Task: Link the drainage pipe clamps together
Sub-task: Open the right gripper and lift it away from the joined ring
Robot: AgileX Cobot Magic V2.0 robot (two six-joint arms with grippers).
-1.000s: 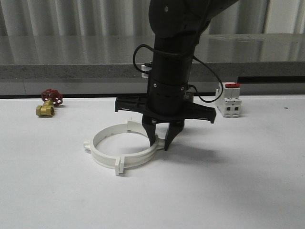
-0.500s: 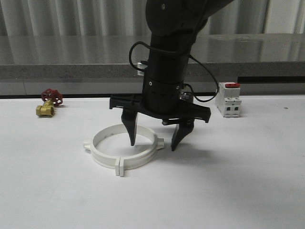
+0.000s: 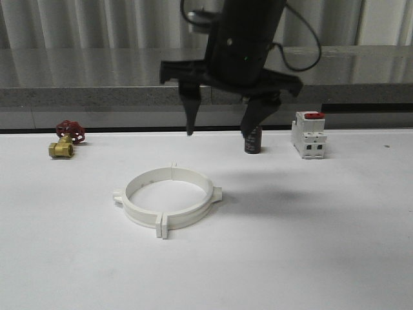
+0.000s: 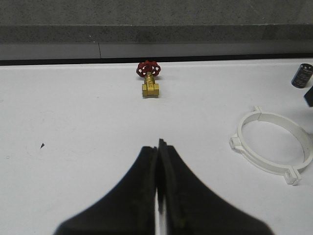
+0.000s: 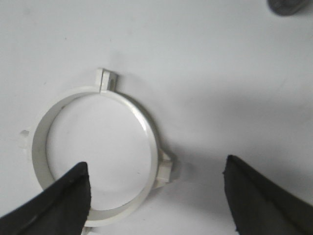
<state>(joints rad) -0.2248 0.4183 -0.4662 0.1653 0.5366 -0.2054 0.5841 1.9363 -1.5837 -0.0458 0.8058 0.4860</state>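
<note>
Front view — two drainage pipe clamps (image 3: 169, 204) joined as one ring.

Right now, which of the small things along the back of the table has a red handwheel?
The brass valve at back left; the switch is white, the cylinder dark.

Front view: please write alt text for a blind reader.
An open black gripper hangs above a white ring of two joined clamps on a white table. Behind stand a brass valve, a dark cylinder and a white switch.
</note>
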